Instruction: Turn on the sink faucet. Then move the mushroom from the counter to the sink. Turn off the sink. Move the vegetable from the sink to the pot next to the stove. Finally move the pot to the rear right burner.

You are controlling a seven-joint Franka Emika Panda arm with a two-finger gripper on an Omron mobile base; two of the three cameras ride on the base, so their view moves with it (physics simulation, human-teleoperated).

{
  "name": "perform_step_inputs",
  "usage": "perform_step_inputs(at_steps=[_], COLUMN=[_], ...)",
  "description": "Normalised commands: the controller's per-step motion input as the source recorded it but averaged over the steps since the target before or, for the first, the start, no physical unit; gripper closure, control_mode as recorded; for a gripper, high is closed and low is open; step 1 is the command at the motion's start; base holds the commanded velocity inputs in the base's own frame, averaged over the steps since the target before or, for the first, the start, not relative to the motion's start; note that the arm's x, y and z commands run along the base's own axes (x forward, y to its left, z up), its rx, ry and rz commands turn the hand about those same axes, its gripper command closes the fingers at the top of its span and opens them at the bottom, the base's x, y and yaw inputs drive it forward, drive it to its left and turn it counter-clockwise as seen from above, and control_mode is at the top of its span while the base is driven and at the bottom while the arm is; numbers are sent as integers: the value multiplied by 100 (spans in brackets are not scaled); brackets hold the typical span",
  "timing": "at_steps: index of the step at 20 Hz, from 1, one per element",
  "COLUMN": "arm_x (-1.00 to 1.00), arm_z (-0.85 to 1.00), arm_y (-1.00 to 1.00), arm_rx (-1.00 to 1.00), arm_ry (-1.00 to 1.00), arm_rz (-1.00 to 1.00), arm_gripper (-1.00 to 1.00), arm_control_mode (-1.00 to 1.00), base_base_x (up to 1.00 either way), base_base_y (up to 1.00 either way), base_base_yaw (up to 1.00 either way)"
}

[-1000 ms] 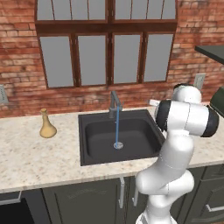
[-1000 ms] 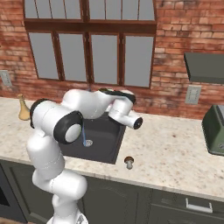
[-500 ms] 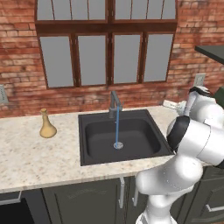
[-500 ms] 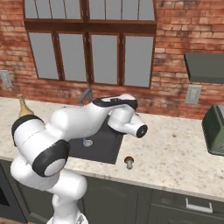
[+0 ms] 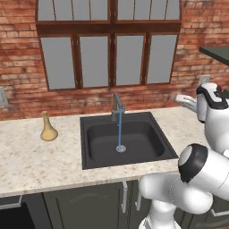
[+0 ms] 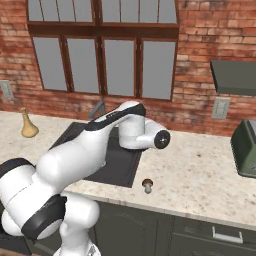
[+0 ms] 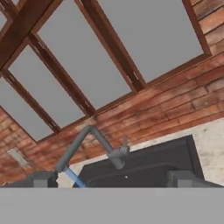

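pincer [image 7: 112,177] apart, empty | faucet [image 5: 117,105] running into sink [image 5: 156,127] | mushroom [image 6: 147,185] on counter [image 6: 200,175] | vase [image 5: 48,127] left

Red brick wall [image 5: 18,53], 4-pane dark-framed window [image 5: 109,60], speckled counter [image 5: 36,163] — dark cabinets [image 6: 200,235], perhaps green

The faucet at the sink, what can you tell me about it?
The faucet is dull grey metal, with a bent, angular spout rising from a short base at the back rim of the black sink, below the window. It is running: a thin blue stream of water falls straight from the spout tip to the basin floor near the drain. In the hand view a small lever sticks up beside its base. Nothing touches it.
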Motion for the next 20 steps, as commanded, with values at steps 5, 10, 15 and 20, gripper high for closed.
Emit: perform_step_inputs(at_steps=[5,10,15,20], arm_x=[-23,-9,-17,-32], arm_z=[4,-26,-32,-37], arm_y=[-8,0,-5,-18], arm_rx=[-5,-12,-14,-13], arm_ry=[35,46,45,37], arm_rz=[-9,-8,-4,0], arm_gripper=[-100,-100,-100,-100], arm_control_mode=[-100,-100,-100,-100], base_base_x=[0,0,0,0], base_base_y=[0,0,0,0], base_base_yaw=[0,0,0,0])
